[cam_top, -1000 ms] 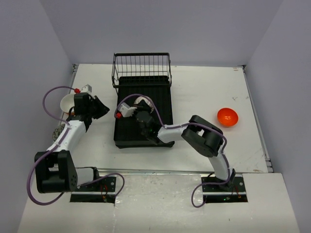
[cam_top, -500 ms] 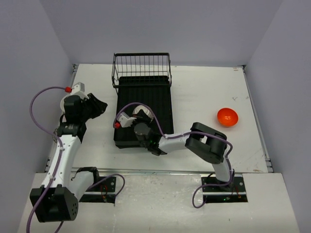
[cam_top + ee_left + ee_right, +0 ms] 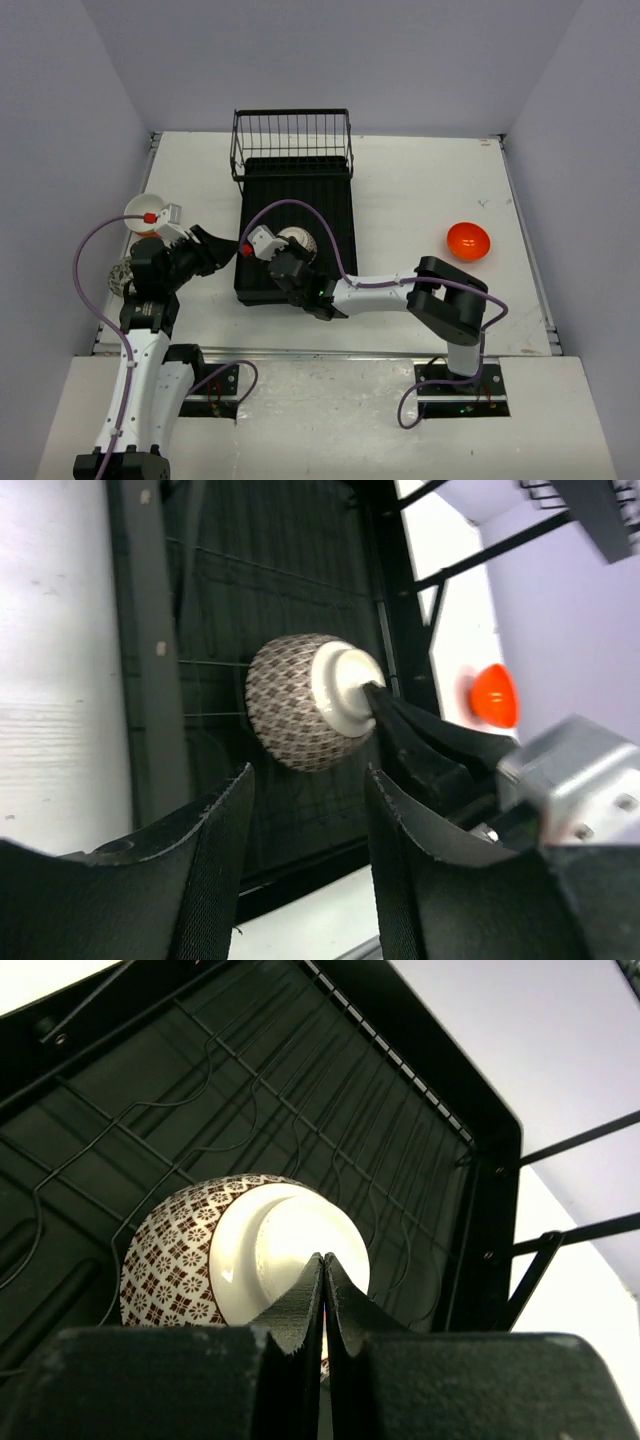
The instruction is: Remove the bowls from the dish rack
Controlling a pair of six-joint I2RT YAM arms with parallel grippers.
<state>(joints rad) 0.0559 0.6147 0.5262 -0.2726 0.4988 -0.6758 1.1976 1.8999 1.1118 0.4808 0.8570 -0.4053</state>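
The dish rack (image 3: pixel 330 215) is a black tray with a wire basket (image 3: pixel 292 140) at its far end. A brown-and-white patterned bowl (image 3: pixel 300 240) lies tipped on the rack floor, its white foot turned toward my right gripper (image 3: pixel 292 253). In the right wrist view that gripper (image 3: pixel 323 1260) is shut, its tips pressed against the bowl's (image 3: pixel 200 1250) foot. My left gripper (image 3: pixel 222 248) hovers beside the rack's left edge, open and empty. The left wrist view shows the left gripper (image 3: pixel 305 850) facing the bowl (image 3: pixel 295 720). A white bowl (image 3: pixel 140 210) rests on the table at far left.
An orange bowl (image 3: pixel 468 241) sits on the table to the right, also seen as the orange bowl (image 3: pixel 493 695) past the rack. A small patterned bowl (image 3: pixel 118 278) shows partly behind my left arm. Walls close in on the left, right and far sides.
My left gripper has opened and drawn back toward the near edge. My right gripper and the patterned bowl have shifted slightly nearer within the rack.
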